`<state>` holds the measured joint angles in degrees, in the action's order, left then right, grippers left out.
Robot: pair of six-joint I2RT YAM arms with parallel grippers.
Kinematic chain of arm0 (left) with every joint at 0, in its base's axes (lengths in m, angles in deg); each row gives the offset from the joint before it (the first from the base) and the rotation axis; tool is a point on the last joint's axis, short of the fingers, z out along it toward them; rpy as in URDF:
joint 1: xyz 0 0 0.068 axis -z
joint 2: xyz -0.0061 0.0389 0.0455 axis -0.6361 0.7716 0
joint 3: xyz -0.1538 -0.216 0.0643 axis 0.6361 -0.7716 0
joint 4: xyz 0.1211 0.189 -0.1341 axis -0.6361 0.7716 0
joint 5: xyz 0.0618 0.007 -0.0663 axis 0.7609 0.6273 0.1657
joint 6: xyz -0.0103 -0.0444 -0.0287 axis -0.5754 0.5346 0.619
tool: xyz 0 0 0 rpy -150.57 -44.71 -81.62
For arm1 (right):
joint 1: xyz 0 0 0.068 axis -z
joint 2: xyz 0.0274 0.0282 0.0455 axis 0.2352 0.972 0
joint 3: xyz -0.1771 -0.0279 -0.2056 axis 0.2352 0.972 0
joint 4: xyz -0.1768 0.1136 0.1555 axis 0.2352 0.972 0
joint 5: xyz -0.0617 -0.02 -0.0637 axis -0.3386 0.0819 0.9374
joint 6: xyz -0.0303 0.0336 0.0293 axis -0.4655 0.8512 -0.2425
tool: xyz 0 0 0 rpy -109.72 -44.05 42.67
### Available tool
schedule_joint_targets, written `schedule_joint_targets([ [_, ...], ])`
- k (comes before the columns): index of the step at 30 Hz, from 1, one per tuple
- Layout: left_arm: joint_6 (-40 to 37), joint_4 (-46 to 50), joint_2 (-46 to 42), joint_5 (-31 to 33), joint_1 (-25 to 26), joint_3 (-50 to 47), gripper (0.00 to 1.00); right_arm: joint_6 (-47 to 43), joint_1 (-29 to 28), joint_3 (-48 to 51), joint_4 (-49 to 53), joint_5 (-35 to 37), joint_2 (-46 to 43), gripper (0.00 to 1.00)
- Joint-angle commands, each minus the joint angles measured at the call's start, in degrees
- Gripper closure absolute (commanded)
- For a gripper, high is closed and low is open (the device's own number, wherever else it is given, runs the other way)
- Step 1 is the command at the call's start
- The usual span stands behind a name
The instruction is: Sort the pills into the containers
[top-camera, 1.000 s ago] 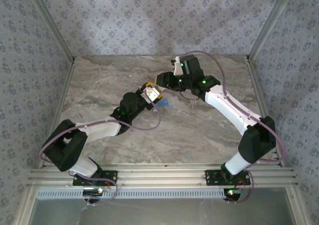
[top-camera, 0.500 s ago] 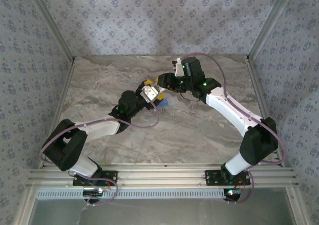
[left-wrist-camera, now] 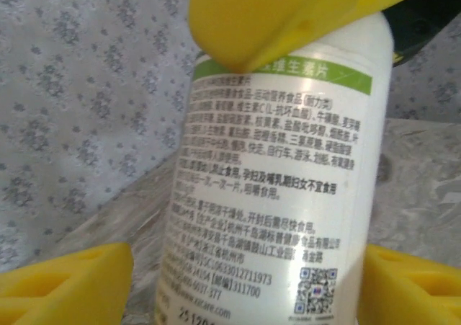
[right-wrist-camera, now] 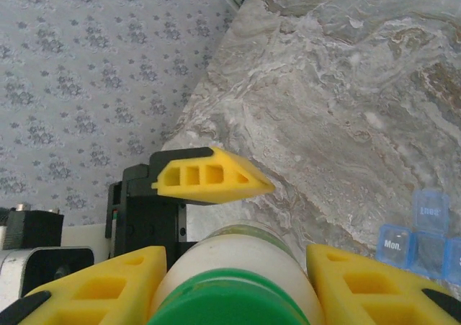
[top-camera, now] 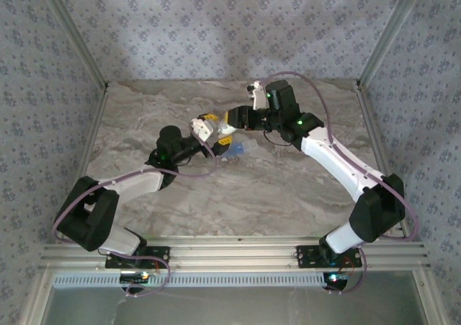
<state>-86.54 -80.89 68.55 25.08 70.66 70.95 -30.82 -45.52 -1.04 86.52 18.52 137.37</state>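
A white bottle (left-wrist-camera: 281, 166) with a green cap (right-wrist-camera: 230, 300) is held above the table. My right gripper (right-wrist-camera: 236, 271) is shut on it near the cap end. My left gripper (left-wrist-camera: 248, 285) stands open around the bottle's lower body, with a gap showing beside only one of its yellow fingers (left-wrist-camera: 72, 285). In the top view the two grippers meet over mid-table, left gripper (top-camera: 204, 129) and right gripper (top-camera: 229, 119). The translucent blue pill box (top-camera: 235, 149) lies on the table just below them, its lid cells (right-wrist-camera: 425, 235) marked with days. The pills are out of view.
The marble tabletop (top-camera: 288, 188) is walled by patterned panels on three sides. One left finger (right-wrist-camera: 209, 174) juts out beyond the bottle in the right wrist view. Purple cables (top-camera: 302, 80) loop off both arms.
The left gripper has opened off the bottle and its arm has drawn back to the left. The right gripper has hardly shifted, still holding the bottle.
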Motion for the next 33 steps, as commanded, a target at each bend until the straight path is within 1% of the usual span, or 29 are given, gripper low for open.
schedule_joint_targets([
  [1,2.0,-1.4,-0.7,-5.7,-0.2,0.9,0.24,-3.9,-1.5,-2.3,-1.6,-1.3,-2.2,0.76],
  [9,2.1,-0.7,-0.3,-6.9,0.0,1.8,0.27,-4.5,-2.1,-2.9,-0.3,-0.4,-1.8,0.76],
  [12,2.3,-1.2,-0.5,-7.5,0.1,1.8,0.33,-4.7,-2.2,-2.9,0.2,0.1,-1.7,0.76],
  [17,2.5,-2.6,-0.7,-7.4,0.3,1.6,0.41,-4.4,-2.2,-2.8,0.1,-0.4,-1.6,0.76],
  [20,2.4,-2.3,-0.5,-7.0,0.4,1.8,0.49,-4.0,-2.4,-2.9,-0.2,-0.9,-1.6,0.76],
  [23,2.5,-2.3,-0.7,-6.2,0.4,1.9,0.52,-4.7,-2.9,-2.7,0.0,-0.8,-1.6,0.76],
  [26,3.1,-2.5,-0.9,-6.0,0.5,1.9,0.56,-5.3,-3.1,-2.8,0.7,-0.2,-1.7,0.75],
  [27,3.2,-2.5,-0.9,-6.0,0.5,1.9,0.59,-5.4,-3.1,-2.8,0.9,0.1,-1.7,0.73],
  [28,3.2,-2.4,-0.9,-6.1,0.5,1.8,0.62,-5.3,-3.0,-3.0,1.3,0.6,-1.8,0.67],
  [31,3.1,-2.0,-0.5,-5.9,0.5,1.5,0.83,-3.6,-2.6,-3.8,2.4,2.7,-2.7,0.48],
  [33,3.3,-1.9,0.0,-5.6,0.5,1.4,0.9,-1.4,-2.2,-4.1,2.0,4.2,-3.8,0.44],
])
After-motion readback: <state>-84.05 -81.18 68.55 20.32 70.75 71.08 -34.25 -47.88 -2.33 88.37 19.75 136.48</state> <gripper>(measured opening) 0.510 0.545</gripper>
